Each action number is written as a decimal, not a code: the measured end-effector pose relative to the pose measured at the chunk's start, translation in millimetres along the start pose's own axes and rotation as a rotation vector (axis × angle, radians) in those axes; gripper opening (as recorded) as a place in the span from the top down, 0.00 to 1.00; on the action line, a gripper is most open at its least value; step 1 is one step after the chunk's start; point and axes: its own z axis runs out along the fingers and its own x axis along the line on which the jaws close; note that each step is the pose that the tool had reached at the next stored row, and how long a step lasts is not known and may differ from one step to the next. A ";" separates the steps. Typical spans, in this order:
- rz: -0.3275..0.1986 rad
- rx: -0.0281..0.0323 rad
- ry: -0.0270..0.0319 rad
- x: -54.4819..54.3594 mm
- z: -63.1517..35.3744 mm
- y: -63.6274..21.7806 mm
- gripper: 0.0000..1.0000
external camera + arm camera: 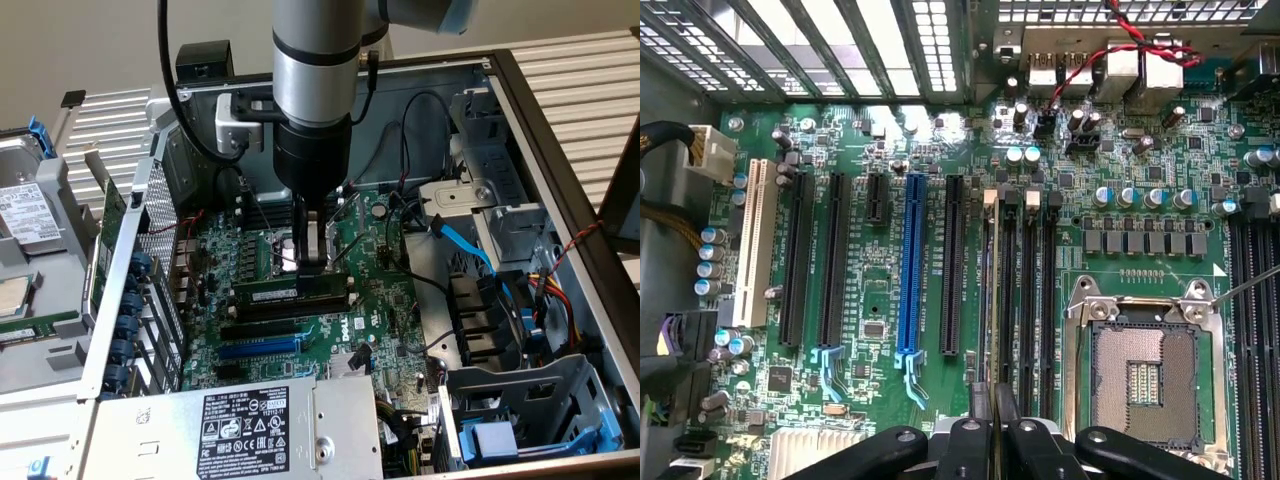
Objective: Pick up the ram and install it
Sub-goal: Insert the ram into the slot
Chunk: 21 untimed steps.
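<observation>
Ram [290,291] stands on edge in a black slot on the green motherboard [380,300], with the fingers [316,245] pinching its one end. Its white sticker is too small to read. "DELL" shows on the motherboard, and the arm [312,90] hides the board behind it.

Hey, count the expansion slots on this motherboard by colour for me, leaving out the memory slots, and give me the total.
White expansion slot: 1
Blue expansion slot: 1
Black expansion slots: 4 (three long, one short)
Total: 6
</observation>
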 end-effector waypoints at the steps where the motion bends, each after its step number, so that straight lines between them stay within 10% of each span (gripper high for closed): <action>1: 0.000 0.0000 0.0000 0.0 0.0 -0.2 0.87; 21: 0.000 0.0000 0.0000 -0.1 2.7 -0.5 0.87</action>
